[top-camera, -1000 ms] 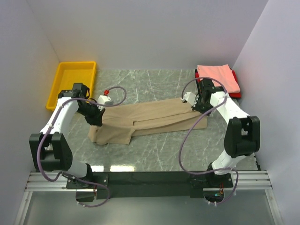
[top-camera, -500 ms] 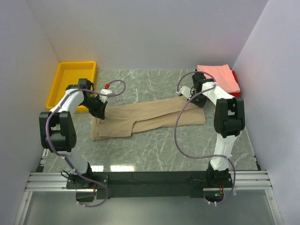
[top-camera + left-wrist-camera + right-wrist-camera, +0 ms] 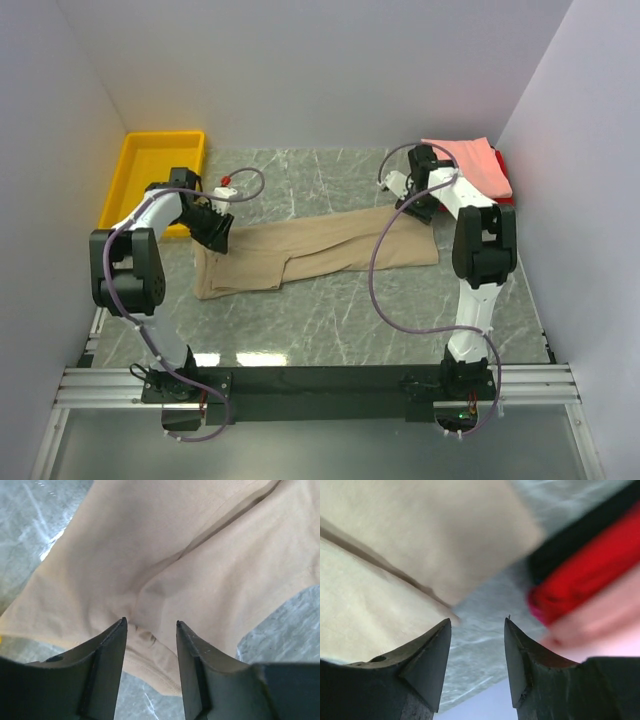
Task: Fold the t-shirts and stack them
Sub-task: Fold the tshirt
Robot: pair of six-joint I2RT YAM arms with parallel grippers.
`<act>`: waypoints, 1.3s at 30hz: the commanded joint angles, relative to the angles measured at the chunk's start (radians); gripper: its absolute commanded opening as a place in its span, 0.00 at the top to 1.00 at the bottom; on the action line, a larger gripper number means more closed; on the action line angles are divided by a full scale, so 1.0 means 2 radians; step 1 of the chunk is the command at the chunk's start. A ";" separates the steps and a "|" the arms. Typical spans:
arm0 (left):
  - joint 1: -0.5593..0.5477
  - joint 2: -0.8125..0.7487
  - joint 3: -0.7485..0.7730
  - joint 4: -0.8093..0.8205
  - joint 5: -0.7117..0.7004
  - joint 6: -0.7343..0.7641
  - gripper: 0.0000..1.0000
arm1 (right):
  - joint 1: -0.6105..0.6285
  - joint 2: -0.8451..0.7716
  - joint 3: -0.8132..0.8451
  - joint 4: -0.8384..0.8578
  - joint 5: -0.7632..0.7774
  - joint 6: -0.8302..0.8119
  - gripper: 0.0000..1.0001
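Tan cloth, the short-sleeved t-shirt lies folded into a long band across the grey-green marble table, its left end under the left gripper and its right end just beside the right gripper. Both pairs of dark fingers stand parted and released with nothing between them, the left pair over the tan cloth, the right pair over bare marble by the shirt's corner. A folded salmon-pink t-shirt lies on a red t-shirt at the far right corner, and a yellow plastic bin sits at the far left.
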 commanded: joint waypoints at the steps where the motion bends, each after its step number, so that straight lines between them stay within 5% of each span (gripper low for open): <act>1: 0.013 -0.063 0.003 -0.013 0.004 -0.011 0.50 | 0.005 -0.051 0.048 -0.037 -0.017 0.036 0.46; 9: 0.037 -0.145 -0.080 -0.048 -0.015 -0.007 0.54 | 0.005 -0.094 -0.027 -0.110 -0.053 0.061 0.65; 15: 0.050 -0.169 -0.145 -0.039 -0.035 -0.019 0.51 | 0.006 -0.090 -0.066 -0.103 -0.073 0.085 0.53; 32: 0.068 -0.131 -0.189 0.000 -0.046 -0.001 0.53 | 0.022 -0.111 -0.216 0.018 -0.021 0.048 0.50; 35: 0.067 -0.122 -0.189 -0.005 -0.039 0.003 0.57 | 0.027 -0.104 -0.220 0.038 -0.003 0.050 0.56; 39: 0.068 -0.120 -0.193 -0.008 -0.044 0.007 0.78 | 0.027 -0.107 -0.230 0.049 0.019 0.039 0.90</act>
